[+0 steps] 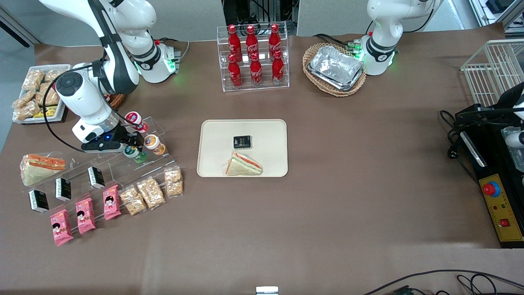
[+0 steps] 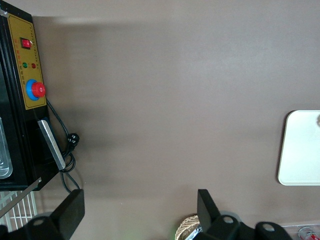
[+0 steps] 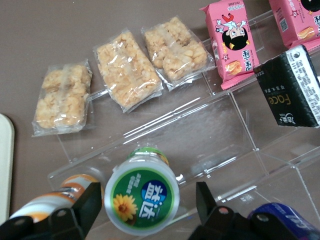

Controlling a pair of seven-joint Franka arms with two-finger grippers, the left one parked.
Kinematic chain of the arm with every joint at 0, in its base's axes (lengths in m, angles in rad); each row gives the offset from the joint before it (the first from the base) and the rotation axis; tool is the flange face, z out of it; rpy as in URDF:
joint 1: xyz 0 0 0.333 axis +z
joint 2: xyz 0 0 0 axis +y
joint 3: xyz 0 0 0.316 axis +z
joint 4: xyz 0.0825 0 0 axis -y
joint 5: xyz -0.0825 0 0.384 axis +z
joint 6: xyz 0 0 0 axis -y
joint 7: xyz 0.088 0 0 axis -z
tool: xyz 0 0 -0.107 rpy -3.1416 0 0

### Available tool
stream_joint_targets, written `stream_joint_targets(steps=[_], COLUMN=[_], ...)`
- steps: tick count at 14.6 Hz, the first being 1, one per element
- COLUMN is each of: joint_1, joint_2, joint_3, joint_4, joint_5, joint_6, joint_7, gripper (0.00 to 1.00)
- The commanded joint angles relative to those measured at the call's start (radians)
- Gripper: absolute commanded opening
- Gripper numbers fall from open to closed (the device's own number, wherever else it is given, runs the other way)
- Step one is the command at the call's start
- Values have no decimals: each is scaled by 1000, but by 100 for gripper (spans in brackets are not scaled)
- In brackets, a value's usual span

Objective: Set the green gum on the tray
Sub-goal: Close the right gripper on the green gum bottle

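The green gum (image 1: 133, 152) lies on the clear stepped stand (image 1: 123, 164), its white lid with a green label facing my wrist camera (image 3: 142, 200). My right gripper (image 1: 132, 146) is right over it, and in the right wrist view the gripper (image 3: 147, 199) is open with one finger on each side of the lid. A gap shows at one finger. The beige tray (image 1: 270, 135) lies at the table's middle; its edge shows in the right wrist view (image 3: 4, 165) and the left wrist view (image 2: 300, 150).
An orange bottle (image 1: 154, 143) lies beside the gum, a blue-labelled bottle (image 1: 135, 119) farther from the front camera. The tray carries a black packet (image 1: 242, 141) and a sandwich (image 1: 244, 164). Rice crackers (image 1: 150, 191), pink packets (image 1: 85, 215) and black packets (image 1: 63, 188) lie on the stand.
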Motion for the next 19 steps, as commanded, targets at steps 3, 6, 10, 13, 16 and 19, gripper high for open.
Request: stream_joint_targets(steps=[3,6,10,13,16,19], joint_1=[-5,-5,-8,-8,-7,-5], joint_2=[34,34,35,36,35,37], joint_3=[-2,-2,-3,-25,-29,-29], joint_4=[19,19,22,123,302,486], joint_5=[-25,-25,-22,-22,-22,-16], joint_6=[30,30,30,-82,-340,-579], joint_7=[19,21,21,6,2,2], gripper=[79,50,38,38,38,38])
